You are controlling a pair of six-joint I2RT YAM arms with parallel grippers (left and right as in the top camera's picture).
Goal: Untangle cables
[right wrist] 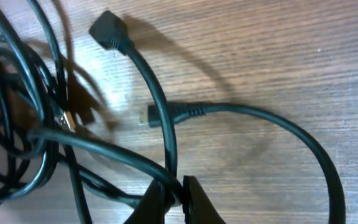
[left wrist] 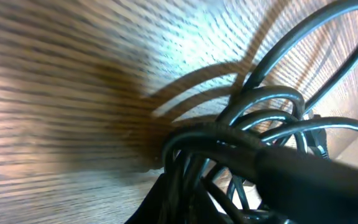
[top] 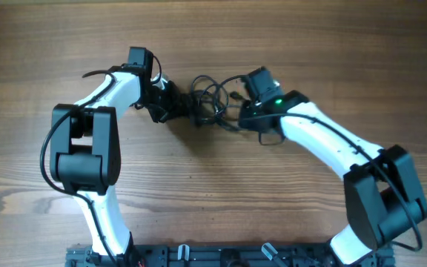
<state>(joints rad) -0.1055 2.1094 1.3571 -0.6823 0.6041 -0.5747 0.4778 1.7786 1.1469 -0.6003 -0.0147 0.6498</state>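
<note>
Cables [left wrist: 253,124] crowd the left wrist lens, bunched in the left tool [top: 175,106], which is closed on the knot's left edge at mid-bench [top: 310,44]. Across the tangle, the right tool [right wrist: 176,198] is pinched tight on one cord just below two free plug ends [right wrist: 108,28]. A slow, level pull apart looks best, anchoring the left side and watching that loops slide open rather than cinch.
</note>
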